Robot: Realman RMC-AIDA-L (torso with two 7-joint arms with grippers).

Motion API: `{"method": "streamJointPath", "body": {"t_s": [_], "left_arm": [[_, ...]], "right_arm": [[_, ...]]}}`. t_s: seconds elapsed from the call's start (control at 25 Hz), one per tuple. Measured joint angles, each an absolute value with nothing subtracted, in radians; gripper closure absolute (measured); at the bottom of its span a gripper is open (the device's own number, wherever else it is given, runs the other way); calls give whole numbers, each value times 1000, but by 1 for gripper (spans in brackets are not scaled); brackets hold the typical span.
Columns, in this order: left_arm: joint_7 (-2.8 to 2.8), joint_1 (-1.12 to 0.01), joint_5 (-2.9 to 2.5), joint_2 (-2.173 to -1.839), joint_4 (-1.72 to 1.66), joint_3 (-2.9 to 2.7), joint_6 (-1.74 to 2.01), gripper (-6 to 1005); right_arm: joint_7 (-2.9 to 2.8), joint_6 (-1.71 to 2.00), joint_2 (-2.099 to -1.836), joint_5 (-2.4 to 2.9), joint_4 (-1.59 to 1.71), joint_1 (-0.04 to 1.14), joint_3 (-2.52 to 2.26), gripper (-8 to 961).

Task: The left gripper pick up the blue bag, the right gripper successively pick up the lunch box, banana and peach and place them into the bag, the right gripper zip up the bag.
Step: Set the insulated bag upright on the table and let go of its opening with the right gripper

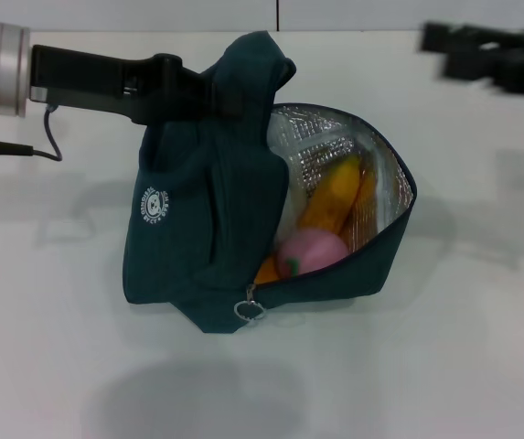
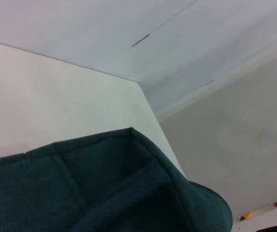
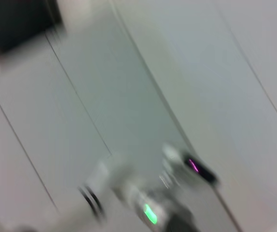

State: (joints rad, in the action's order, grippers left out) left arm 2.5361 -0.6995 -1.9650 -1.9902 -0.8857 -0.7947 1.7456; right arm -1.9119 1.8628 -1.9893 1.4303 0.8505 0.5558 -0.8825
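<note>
White table [image 1: 481, 366] beneath. Left tool [image 1: 208, 90] clenched on dark teal-blue fabric bag [image 1: 188, 247], held up; yellow-orange banana [image 1: 332, 194], pink peach [image 1: 312, 252] inside. Zipper unclosed. Right tool [image 1: 467, 46] far off, state unreadable.

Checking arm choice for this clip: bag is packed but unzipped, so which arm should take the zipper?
Right. The left tool is holding up the blue bag by its fabric, while the right tool is free. The ring zipper pull is exposed.
</note>
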Motion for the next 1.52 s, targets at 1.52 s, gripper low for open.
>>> {"method": "streamJointPath", "body": {"t_s": [1.52], "left_arm": [[2521,-710,-1965,-1987,-862,-792,1739,957]], "right_arm": [[-1880,1423,-2019,1629,265,593,-869,174]]}}
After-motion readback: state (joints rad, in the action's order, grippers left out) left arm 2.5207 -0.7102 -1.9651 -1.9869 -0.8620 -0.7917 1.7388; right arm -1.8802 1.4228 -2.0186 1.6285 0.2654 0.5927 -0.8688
